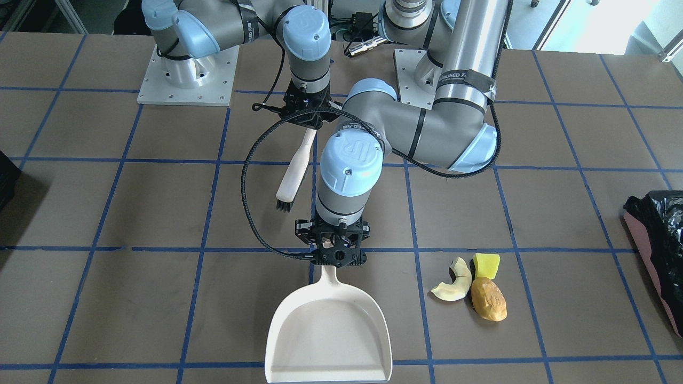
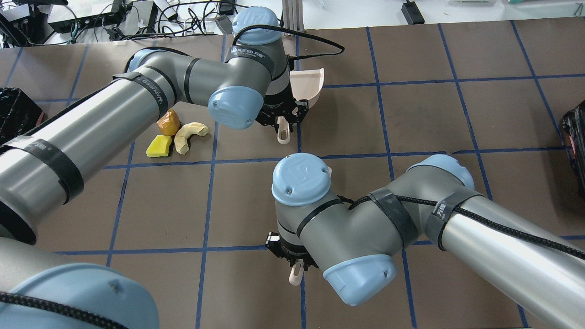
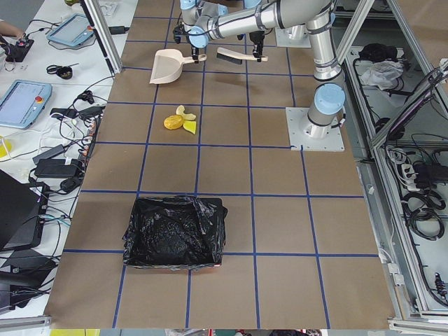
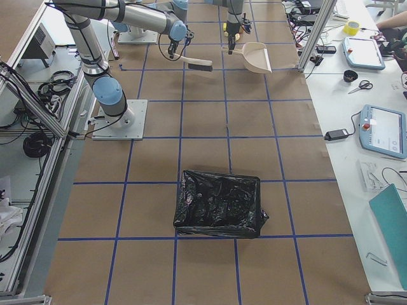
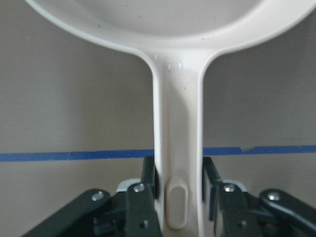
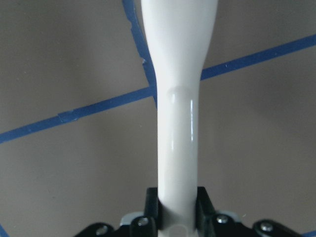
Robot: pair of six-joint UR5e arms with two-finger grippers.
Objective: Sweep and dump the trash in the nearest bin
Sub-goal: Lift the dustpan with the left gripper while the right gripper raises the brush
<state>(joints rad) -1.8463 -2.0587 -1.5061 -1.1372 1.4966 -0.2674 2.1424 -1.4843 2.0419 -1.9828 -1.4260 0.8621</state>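
The left gripper (image 1: 332, 255) is pinching the handle of a white dustpan (image 1: 328, 330); in the left wrist view its two black fingers (image 5: 149, 174) press against either side of the handle, just above the hanging hole. The pan's open mouth points away from the robot's base. The trash sits in a tight cluster on the brown, blue-taped surface (image 1: 160, 213): a pale curved melon-like slice (image 1: 453, 282), a yellow wedge (image 1: 486, 265) and an orange-brown potato-like lump (image 1: 488, 300), the three touching or almost touching. This cluster lies off to the robot's left of the left gripper, near it but clearly apart. It is level with the dustpan's handle end and upper bowl, beside the pan and not in front of its mouth, with one blue tape line running between pan and trash. Nothing lies in the pan. The bin (image 3: 175, 231), lined with crinkly black plastic and showing a pink side, stands farther out on the robot's left, well apart from both the trash and the left gripper. The right gripper (image 1: 305, 114) is clamped on the handle of a white brush (image 1: 293, 176), closer to the robot's base than the dustpan, the dark bristles pointing toward the left gripper.
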